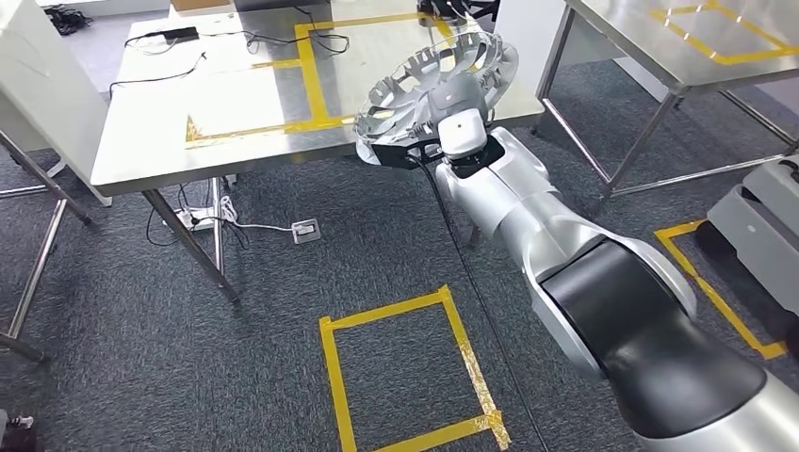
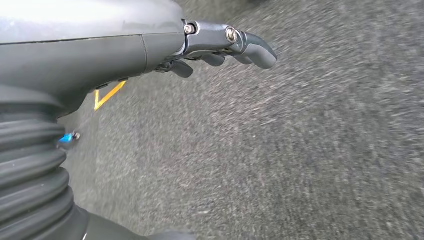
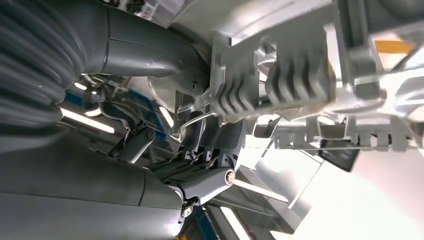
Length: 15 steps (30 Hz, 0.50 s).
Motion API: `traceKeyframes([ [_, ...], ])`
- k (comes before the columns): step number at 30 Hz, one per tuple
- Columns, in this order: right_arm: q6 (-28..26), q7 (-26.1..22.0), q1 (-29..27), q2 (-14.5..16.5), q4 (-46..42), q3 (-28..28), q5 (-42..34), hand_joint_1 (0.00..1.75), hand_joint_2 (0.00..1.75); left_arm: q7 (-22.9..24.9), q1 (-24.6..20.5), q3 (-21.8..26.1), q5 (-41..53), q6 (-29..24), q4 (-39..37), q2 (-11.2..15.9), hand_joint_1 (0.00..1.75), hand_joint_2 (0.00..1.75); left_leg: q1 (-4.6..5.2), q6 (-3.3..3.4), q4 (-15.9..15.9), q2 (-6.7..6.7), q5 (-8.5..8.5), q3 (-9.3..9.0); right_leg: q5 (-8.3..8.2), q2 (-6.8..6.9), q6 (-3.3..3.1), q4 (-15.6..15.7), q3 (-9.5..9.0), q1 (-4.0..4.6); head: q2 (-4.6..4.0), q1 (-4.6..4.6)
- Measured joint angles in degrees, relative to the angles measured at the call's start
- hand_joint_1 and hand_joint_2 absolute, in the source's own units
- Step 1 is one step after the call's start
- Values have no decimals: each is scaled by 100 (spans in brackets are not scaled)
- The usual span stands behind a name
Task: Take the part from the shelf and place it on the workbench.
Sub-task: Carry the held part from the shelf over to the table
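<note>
Right arm dominates the foreground, silver with a black shoulder cover, reaching forward and up toward the workbench. Carpet underneath is dark grey, with a yellow tape rectangle on it just left of the arm.

Workbench is a steel-topped table with yellow tape lines; cables and a black box lie at its far end. Second steel table stands to the right, well apart. White shelf edge at far left.

Part is a round silver wheel-cover-type disc with slotted spokes, tilted, held in the air over the workbench's near right corner. Can't tell if its rim touches the top.

Right hand is behind the part, gripping it; wrist view shows the thumb on one side and fingers clamped on the ribbed underside.

Left hand hangs over the carpet, fingers spread and slightly curled, holding nothing. Power strip on the floor under the bench.
</note>
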State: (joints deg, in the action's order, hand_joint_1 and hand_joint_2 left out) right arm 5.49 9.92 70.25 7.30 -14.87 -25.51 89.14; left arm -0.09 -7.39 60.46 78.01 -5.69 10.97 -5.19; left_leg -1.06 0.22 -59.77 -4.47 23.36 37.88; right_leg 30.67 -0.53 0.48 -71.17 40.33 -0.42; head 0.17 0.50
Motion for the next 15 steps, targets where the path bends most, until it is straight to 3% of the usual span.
traceKeyframes([
  [2,-2,-8,-4,1,0,0,-1,175,175,8,-1,2,-1,10,-1,-2,0,175,-2,-41,-18,-151,-10,25,-326,-245,-46,770,-350,-22,0,-4],
  [4,-7,-11,-8,2,0,0,-2,175,175,19,-1,3,-10,16,-1,1,0,175,-20,-122,-11,-283,-43,75,-389,-392,-67,1096,-497,-21,0,-8],
  [6,-12,-11,-10,17,-1,0,-2,175,175,32,21,4,-27,16,-1,7,0,175,-42,-211,25,-393,-85,111,-409,-286,-96,1135,-511,-16,0,-8],
  [7,-13,-11,-9,32,-2,0,-2,175,175,38,38,4,-33,16,-3,4,0,175,-31,-242,14,-321,-75,131,-428,-222,-127,1163,-526,-22,0,-10],
  [8,-13,-11,-7,50,-3,0,-1,175,175,44,48,4,-39,16,-4,6,0,175,-17,-272,-75,-162,-12,181,-449,-155,-163,1195,-544,-32,0,-25],
  [10,-13,-7,-7,71,-3,0,1,175,175,52,38,5,-44,16,-7,10,0,175,8,-320,-593,253,280,415,-469,-21,-219,1232,-565,-31,0,-53],
  [11,-13,-2,-7,73,-2,0,2,175,175,54,27,6,-45,16,-7,14,0,175,2,-342,-956,364,449,573,-468,50,-235,1232,-566,-25,0,-65],
  [13,-13,4,-8,68,-2,0,3,175,175,53,22,6,-48,16,-8,14,0,175,-11,-372,-1434,419,596,766,-454,194,-245,1222,-565,-21,0,-65],
  [14,-13,3,-8,68,-2,0,3,175,175,54,26,6,-48,16,-8,15,0,175,-16,-379,-1407,431,533,729,-444,260,-241,1214,-566,-21,0,-66],
  [15,-13,3,-8,68,-2,0,4,175,175,55,29,6,-48,16,-7,19,0,175,-19,-381,-1154,466,384,576,-428,321,-231,1198,-568,-21,0,-66],
])
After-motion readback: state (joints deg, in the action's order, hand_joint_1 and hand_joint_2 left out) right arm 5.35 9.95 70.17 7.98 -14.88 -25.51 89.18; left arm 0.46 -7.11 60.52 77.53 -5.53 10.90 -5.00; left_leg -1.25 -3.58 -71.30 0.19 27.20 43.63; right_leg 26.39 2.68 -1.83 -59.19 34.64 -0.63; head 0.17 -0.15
